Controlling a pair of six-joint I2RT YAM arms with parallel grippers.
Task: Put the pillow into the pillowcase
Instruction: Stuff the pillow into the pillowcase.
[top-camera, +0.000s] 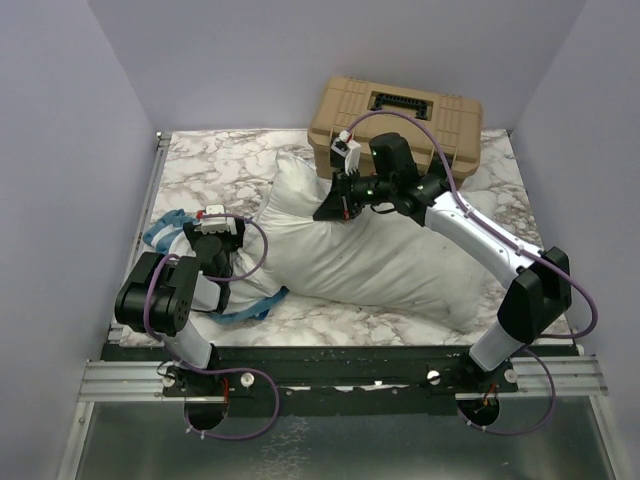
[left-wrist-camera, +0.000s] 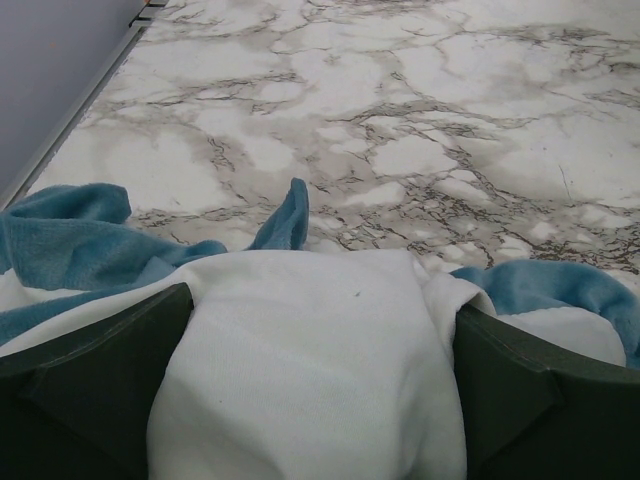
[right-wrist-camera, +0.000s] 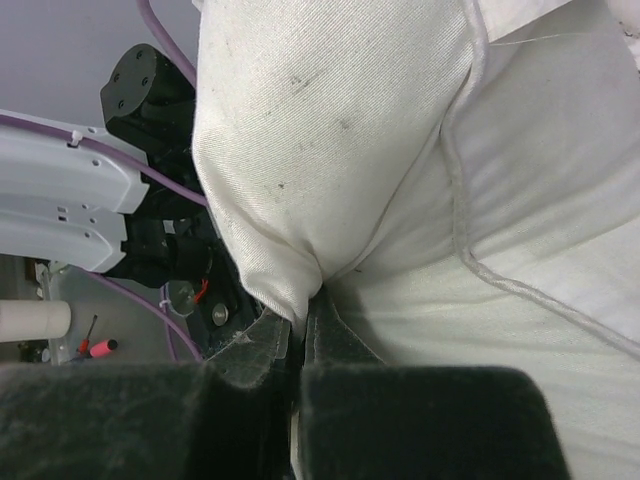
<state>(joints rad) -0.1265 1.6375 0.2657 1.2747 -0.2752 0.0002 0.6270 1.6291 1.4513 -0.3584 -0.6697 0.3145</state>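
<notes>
Starting at the left, the left gripper (left-wrist-camera: 315, 400) sits low over the near-left part of the marble counter (top-camera: 215, 165), open around a thick bunch of white cloth that bulges up between its two dark fingers (left-wrist-camera: 90, 380). Blue frilled edging spills out on both sides of that bunch, so the cloth is the pillowcase (top-camera: 163, 235), crumpled at the left side of the counter with its white face showing. More of its blue trim curls along the near edge beside the arm. The houndstooth side cannot be seen in any view. Just right of it lies the pillow (top-camera: 370, 260), plump and wrinkled, stretching across the middle of the counter from the left gripper toward the near right corner. Its left end touches the bunched pillowcase; I cannot tell whether that end is inside the opening. Above the pillow's far edge, the right gripper (top-camera: 335, 210) is pinched tight on a raised fold of the pillow's white fabric, its fingers almost meeting. Beyond it, at the far side of the counter, stands a tan hard case (top-camera: 395, 125).
</notes>
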